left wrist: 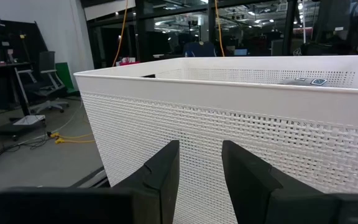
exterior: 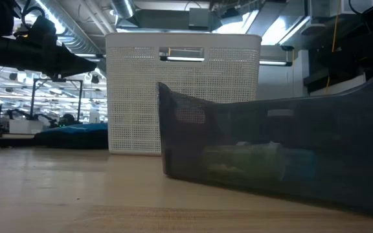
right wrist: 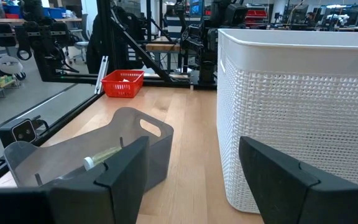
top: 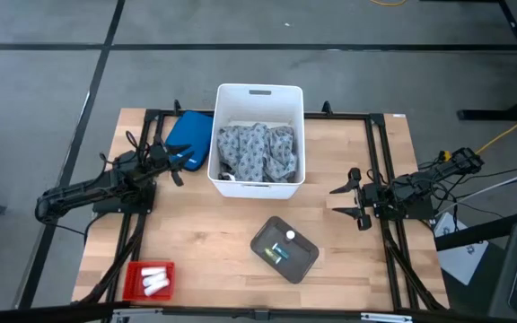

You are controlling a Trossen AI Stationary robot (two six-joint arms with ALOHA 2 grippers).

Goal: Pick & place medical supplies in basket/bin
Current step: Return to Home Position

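Note:
The white tub [top: 258, 94] stands at the table's far middle, with the grey-and-white patterned cloth [top: 257, 152] lying inside it. White rolls [top: 157, 280] lie in a small red basket at the near left. A grey tray [top: 284, 248] near the middle holds a white roll and a small green packet [top: 282, 255]. My left gripper [top: 176, 164] hangs just left of the tub, fingers slightly apart, holding nothing. My right gripper [top: 348, 199] is partly open at the table's right, empty.
A blue pouch [top: 189, 131] lies against the tub's left side, behind my left gripper. The red basket [top: 148, 280] sits at the near left corner. Black frame rails [top: 380, 152] run along the table's sides. Bare wood lies between the tub and the tray.

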